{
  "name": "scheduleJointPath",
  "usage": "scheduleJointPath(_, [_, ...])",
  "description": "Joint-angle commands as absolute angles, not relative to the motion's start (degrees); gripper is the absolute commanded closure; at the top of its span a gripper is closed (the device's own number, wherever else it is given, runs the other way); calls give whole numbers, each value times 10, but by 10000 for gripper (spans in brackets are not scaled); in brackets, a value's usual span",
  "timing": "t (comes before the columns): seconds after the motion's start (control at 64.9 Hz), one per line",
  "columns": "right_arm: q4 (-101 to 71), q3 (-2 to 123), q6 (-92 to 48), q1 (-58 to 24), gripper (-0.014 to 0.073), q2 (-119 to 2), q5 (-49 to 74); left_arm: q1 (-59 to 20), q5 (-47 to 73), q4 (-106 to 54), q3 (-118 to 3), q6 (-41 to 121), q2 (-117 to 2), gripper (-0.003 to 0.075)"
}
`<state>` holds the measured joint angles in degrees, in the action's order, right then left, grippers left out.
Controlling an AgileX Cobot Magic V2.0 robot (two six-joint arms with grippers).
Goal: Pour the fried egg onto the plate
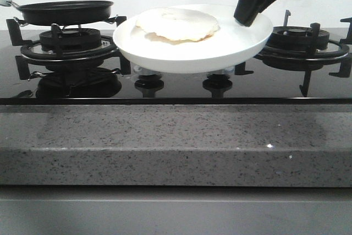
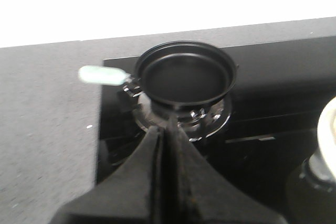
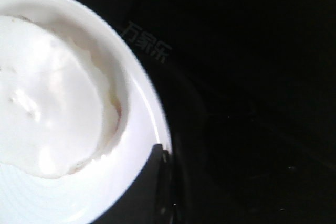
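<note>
The white plate (image 1: pixel 231 42) hangs tilted slightly above the middle of the black hob. The pale fried egg (image 1: pixel 176 24) lies on it, left of centre. My right gripper (image 1: pixel 247 19) is shut on the plate's right rim. In the right wrist view the plate (image 3: pixel 149 103) and the egg (image 3: pixel 52 103) fill one side, with my right gripper (image 3: pixel 161 153) clamped on the rim. The black frying pan (image 1: pixel 66 12) sits empty on the left burner. My left gripper (image 2: pixel 167 129) is shut and empty, hovering short of the pan (image 2: pixel 186 80). It does not show in the front view.
The pan's pale green handle (image 2: pixel 100 74) points away from the hob over the grey counter. The left burner grate (image 1: pixel 66 45) and right burner grate (image 1: pixel 302 39) stand up from the glass. Two knobs (image 1: pixel 148 83) sit under the plate. A speckled granite counter edge (image 1: pixel 176 141) runs along the front.
</note>
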<state>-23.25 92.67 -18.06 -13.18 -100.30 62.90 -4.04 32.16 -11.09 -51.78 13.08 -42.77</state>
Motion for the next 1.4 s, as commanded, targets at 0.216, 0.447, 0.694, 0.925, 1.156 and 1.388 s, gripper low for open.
scheduleJointPath(0.216, [-258, 943, -182, -131, 661, -969, 614, -45, 221, -96, -385, 129, -256, 740])
scheduleJointPath(0.447, [-258, 943, -182, -131, 661, -969, 614, -45, 220, -99, -334, 129, -174, 739])
scheduleJointPath(0.694, [-258, 943, -182, -131, 661, -969, 613, -45, 221, -99, -326, 129, -169, 739])
scheduleJointPath(0.925, [-271, 947, -180, -131, 661, -969, 601, -45, 220, -99, -326, 129, -169, 739])
scheduleJointPath(1.156, [-288, 1000, -144, -125, 661, -987, 524, -45, 220, -99, -326, 129, -169, 739])
scheduleJointPath(1.388, [-288, 1069, -118, -111, 661, -1053, 489, -45, 220, -99, -326, 129, -169, 739])
